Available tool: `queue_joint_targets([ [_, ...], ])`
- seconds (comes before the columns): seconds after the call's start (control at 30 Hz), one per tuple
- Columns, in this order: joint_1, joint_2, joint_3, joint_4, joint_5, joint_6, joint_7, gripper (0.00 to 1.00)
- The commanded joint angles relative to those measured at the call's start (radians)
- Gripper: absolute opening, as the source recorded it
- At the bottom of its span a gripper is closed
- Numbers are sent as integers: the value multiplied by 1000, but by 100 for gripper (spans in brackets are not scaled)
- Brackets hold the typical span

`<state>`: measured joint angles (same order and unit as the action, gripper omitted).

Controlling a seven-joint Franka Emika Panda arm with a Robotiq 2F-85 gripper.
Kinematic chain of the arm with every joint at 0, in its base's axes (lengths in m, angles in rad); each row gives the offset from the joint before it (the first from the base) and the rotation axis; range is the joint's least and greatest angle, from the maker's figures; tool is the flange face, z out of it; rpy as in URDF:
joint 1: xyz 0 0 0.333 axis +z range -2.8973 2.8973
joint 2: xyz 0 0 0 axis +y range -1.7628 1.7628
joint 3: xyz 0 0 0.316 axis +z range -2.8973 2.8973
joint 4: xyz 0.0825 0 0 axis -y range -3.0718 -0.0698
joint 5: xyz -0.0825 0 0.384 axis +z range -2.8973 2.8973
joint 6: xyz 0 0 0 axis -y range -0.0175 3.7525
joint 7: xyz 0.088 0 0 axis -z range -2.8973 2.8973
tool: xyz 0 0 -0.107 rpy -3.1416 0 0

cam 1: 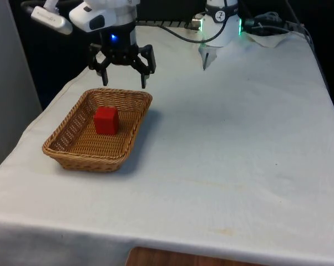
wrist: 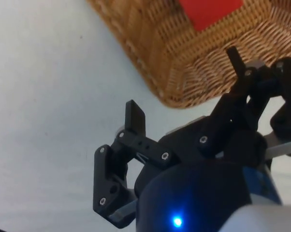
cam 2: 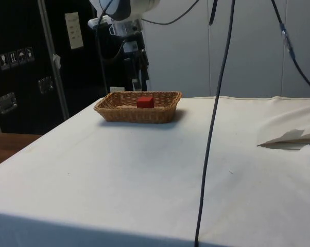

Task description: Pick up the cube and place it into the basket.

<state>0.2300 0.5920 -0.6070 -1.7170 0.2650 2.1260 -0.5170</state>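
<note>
My pincer (cam 1: 124,82) is of matt black plastic with small metal screws. The basket (cam 1: 72,149) is woven wicker, rough and ribbed, light brown. The cube (cam 1: 106,120) inside looks smooth and matt red. The cloth (cam 1: 239,144) on the table is white fabric, matt, slightly wrinkled.

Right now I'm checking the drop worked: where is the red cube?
The red cube sits inside the wicker basket, at the front view's left, with the open gripper above the basket's far rim.
</note>
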Motion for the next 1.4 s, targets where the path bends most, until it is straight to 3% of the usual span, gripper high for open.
queue_joint_targets([
  [0.0, 3, -9, 2, -7, -5, 0, 5, 100],
  [0.03, 20, -29, -1, -32, -18, 20, 19, 100],
  [0.27, 37, -91, 25, -86, -53, 26, 61, 100],
  [0.3, 24, -81, 32, -71, -47, 6, 53, 100],
  [0.33, 38, -99, 30, -93, -58, 28, 67, 100],
  [0.47, 43, -135, 51, -125, -76, 40, 91, 100],
  [0.57, 45, -156, 65, -143, -86, 45, 106, 100],
  [0.6, 33, -147, 72, -130, -79, 27, 97, 100],
  [0.63, 45, -162, 69, -148, -89, 47, 110, 100],
  [0.7, 47, -181, 84, -165, -98, 52, 124, 100],
  [0.87, 47, -209, 108, -186, -110, 57, 142, 100],
  [0.9, 37, -203, 115, -176, -102, 39, 134, 100],
  [0.93, 47, -214, 112, -190, -112, 58, 146, 100],
  [0.97, 48, -219, 117, -194, -114, 59, 149, 100],
  [1.23, 48, -257, 160, -228, -126, 70, 175, 100],
  [1.27, 38, -248, 163, -215, -115, 54, 163, 100],
  [1.3, 48, -261, 165, -231, -126, 71, 177, 100],
  [1.37, 48, -268, 175, -238, -128, 74, 182, 100],
])
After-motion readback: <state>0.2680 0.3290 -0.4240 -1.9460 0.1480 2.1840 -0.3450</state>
